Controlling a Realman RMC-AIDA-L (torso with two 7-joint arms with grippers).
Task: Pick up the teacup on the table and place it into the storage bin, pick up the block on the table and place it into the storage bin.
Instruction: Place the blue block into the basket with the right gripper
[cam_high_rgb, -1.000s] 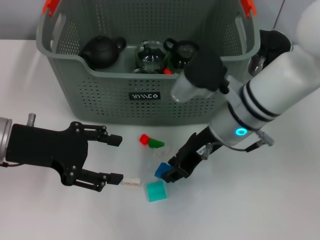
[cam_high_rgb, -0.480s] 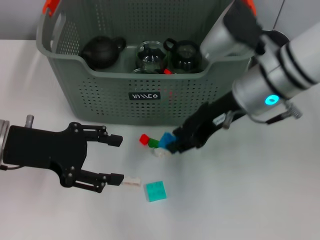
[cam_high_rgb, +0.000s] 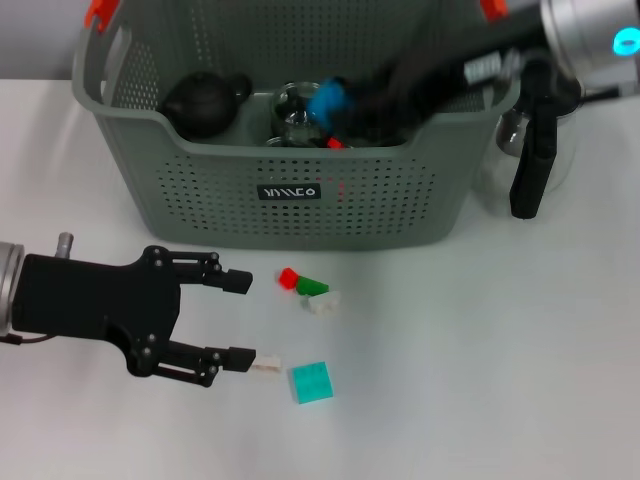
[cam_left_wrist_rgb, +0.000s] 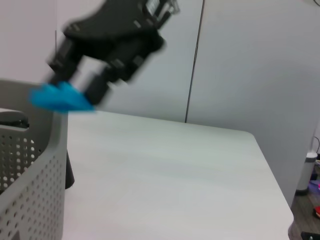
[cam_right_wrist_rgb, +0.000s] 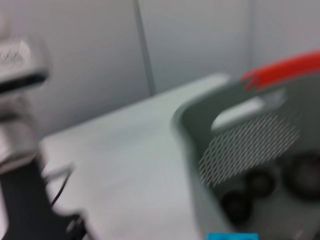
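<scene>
The storage bin (cam_high_rgb: 300, 190) stands at the back of the table. My right gripper (cam_high_rgb: 338, 100) is shut on a blue block (cam_high_rgb: 325, 101) and holds it above the bin's inside, near the middle. In the left wrist view the same gripper (cam_left_wrist_rgb: 82, 90) holds the blue block (cam_left_wrist_rgb: 61, 97) above the bin's wall (cam_left_wrist_rgb: 30, 165). The block's edge (cam_right_wrist_rgb: 232, 236) shows in the right wrist view. Inside the bin are a dark teapot (cam_high_rgb: 205, 102) and a glass cup (cam_high_rgb: 295, 118). My left gripper (cam_high_rgb: 242, 320) is open, low at the front left, empty.
Loose blocks lie in front of the bin: red (cam_high_rgb: 289, 278), green (cam_high_rgb: 312, 287), white (cam_high_rgb: 323, 303), teal (cam_high_rgb: 311, 382), and a small white one (cam_high_rgb: 265, 365) beside my left gripper's lower fingertip. A glass kettle with a black handle (cam_high_rgb: 528, 160) stands right of the bin.
My right gripper has lifted the blue block off the table and carried it up and back over the bin. The left arm has barely moved.
</scene>
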